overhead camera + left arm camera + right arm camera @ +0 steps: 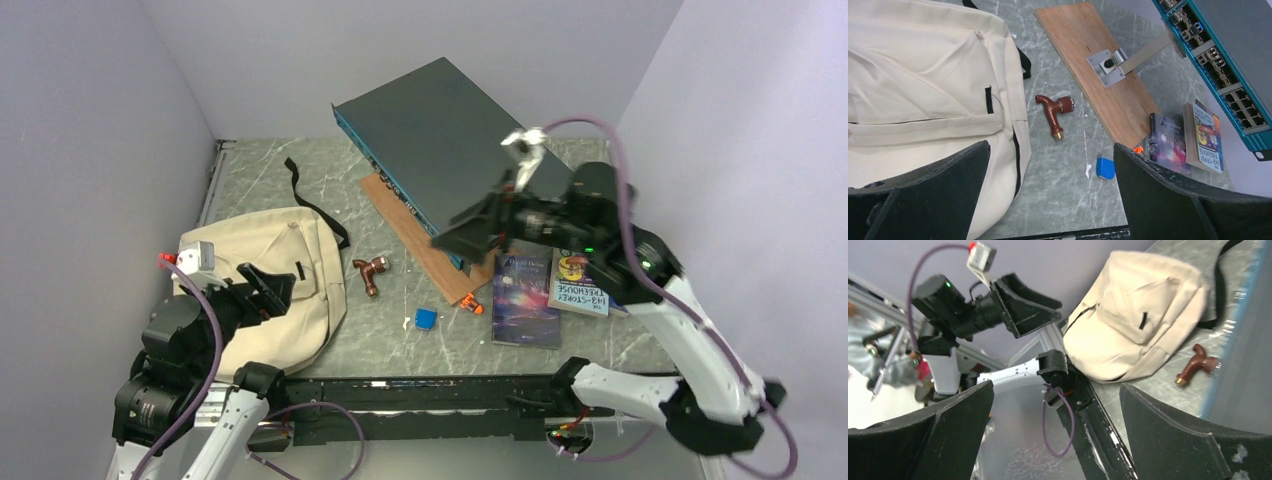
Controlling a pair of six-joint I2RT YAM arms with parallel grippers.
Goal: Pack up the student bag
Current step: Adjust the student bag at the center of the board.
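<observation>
The student bag (285,250) is a cream canvas backpack lying flat at the table's left, front pocket up, with a black strap trailing behind it; it also shows in the left wrist view (923,85) and the right wrist view (1143,310). My left gripper (265,288) hovers above the bag's near right part, open with nothing between its fingers (1053,192). Raised over the near end of the wooden board, my right gripper (468,230) points left and stands open and empty (1055,435).
A brown tap fitting (372,272) lies right of the bag, a small blue object (425,319) nearer the front edge. A big dark grey box (440,125) rests tilted on a wooden board (415,235). Three books (525,295) and an orange item (472,305) lie at right.
</observation>
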